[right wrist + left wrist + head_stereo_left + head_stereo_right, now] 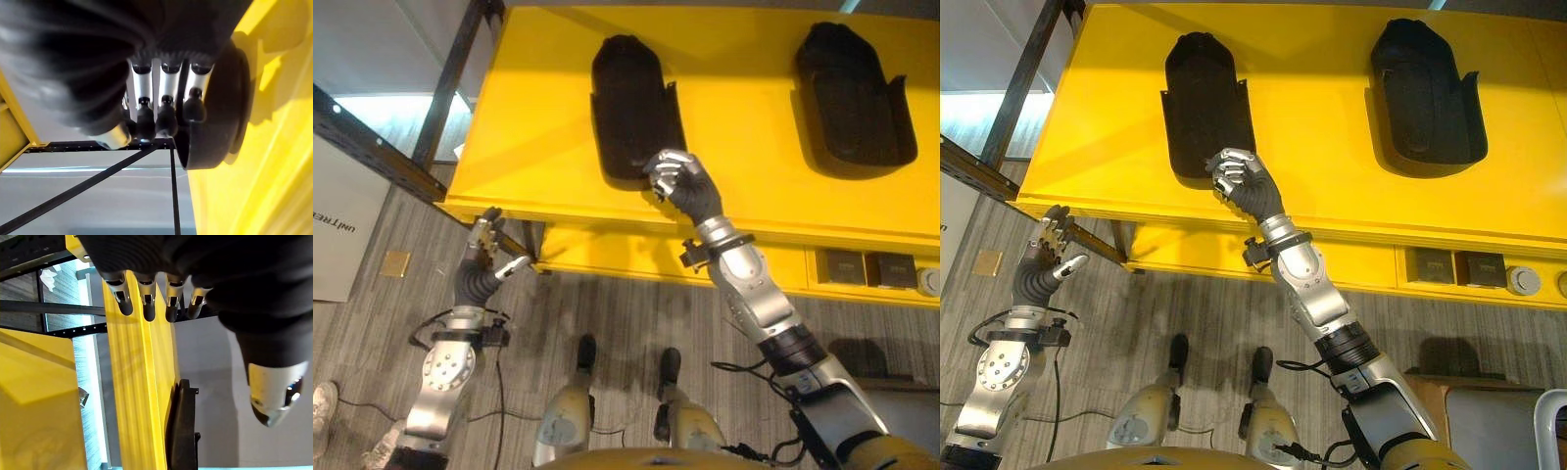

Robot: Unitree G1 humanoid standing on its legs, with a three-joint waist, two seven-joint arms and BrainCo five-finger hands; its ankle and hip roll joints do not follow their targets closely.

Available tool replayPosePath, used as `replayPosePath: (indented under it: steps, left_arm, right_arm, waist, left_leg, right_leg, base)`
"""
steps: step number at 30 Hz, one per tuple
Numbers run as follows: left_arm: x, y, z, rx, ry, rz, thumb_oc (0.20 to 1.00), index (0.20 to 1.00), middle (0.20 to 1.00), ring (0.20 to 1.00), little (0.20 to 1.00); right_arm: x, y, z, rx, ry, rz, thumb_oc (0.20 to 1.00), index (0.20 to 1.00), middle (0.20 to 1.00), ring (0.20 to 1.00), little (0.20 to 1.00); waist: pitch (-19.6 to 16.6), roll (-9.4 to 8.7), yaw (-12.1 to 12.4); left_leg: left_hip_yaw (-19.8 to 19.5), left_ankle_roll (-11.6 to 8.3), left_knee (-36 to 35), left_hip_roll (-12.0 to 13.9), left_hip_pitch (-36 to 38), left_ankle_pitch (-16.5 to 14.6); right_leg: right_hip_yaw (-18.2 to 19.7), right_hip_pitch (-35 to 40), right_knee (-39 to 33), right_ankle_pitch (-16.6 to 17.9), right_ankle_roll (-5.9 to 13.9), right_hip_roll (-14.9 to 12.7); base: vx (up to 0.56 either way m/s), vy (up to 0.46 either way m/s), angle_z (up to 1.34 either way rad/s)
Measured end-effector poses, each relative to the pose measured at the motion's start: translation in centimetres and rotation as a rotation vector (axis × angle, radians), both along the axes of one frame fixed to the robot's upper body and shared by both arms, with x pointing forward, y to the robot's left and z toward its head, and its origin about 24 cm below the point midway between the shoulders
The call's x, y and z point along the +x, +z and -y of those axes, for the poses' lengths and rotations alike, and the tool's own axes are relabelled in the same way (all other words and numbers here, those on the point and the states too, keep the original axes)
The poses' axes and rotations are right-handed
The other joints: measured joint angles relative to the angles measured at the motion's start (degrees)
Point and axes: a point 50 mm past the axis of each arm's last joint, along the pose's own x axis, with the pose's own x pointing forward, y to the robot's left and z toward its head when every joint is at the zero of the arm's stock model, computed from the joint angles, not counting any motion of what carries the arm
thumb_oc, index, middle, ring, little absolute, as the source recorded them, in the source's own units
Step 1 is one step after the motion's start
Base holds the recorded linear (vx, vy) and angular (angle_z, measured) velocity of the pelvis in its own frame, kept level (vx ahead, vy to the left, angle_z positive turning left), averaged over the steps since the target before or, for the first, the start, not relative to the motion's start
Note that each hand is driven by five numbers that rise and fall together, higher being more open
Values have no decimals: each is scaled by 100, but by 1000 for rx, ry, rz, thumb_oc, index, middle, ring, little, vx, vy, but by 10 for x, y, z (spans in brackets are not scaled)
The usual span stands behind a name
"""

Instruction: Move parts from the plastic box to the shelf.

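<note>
The two eye views look down from the robot's head, a little apart, so both show the same yellow shelf [744, 127], its two black parts [1203, 103], and both arms. The left wrist view sits very close behind the left hand [205, 264] and looks past its fingers along the shelf's yellow edge to one black part. The right wrist view sits just as close behind the right hand [146, 73], with a black part [215, 117] right beside the fingers.
</note>
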Motion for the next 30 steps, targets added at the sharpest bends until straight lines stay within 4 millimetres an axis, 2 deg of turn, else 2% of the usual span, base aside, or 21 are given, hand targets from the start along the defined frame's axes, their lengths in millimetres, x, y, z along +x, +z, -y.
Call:
replayPosePath:
  steps: [2,4,11,17,30]
  left_arm:
    - [0,0,0,-9,0,-2,1000,1000,1000,1000,1000]
    - [0,0,0,-10,0,-3,1000,1000,1000,1000,1000]
    - [0,-2,2,-10,-20,-14,1000,1000,1000,1000,1000]
    - [3,-1,8,5,-66,-14,1000,1000,1000,1000,1000]
    - [6,3,9,-8,-76,3,1000,1000,1000,1000,1000]
  right_arm:
    - [5,-15,0,-45,-17,-56,200,200,200,200,200]
    - [6,-20,-1,-53,-15,-71,200,200,200,200,200]
    - [22,-16,-10,-110,-30,-63,200,200,200,200,200]
    - [40,-6,-10,-153,-70,-52,200,200,200,200,200]
    - [39,-1,-12,-151,-71,-35,200,200,200,200,200]
  waist:
    - [0,0,-24]
    - [0,1,-23]
    - [-3,3,14]
    - [-6,9,110]
    - [-26,43,251]
  left_leg:
    - [1,0,0,0,-4,0]
    - [1,0,0,0,-10,0]
    - [-6,-6,0,2,-10,6]
    - [-91,-24,0,0,-67,40]
    - [-153,-13,2,-43,-144,84]
  right_leg:
    - [0,-2,0,0,0,0]
    - [0,-7,0,0,-1,0]
    - [-2,-10,0,2,-3,2]
    - [-90,-25,-1,5,-7,2]
    - [-119,-83,25,13,-16,-26]
  base:
    - [0,0,0]
    - [0,0,0]
    - [0,0,0]
    - [5,0,6]
    - [2,0,2]
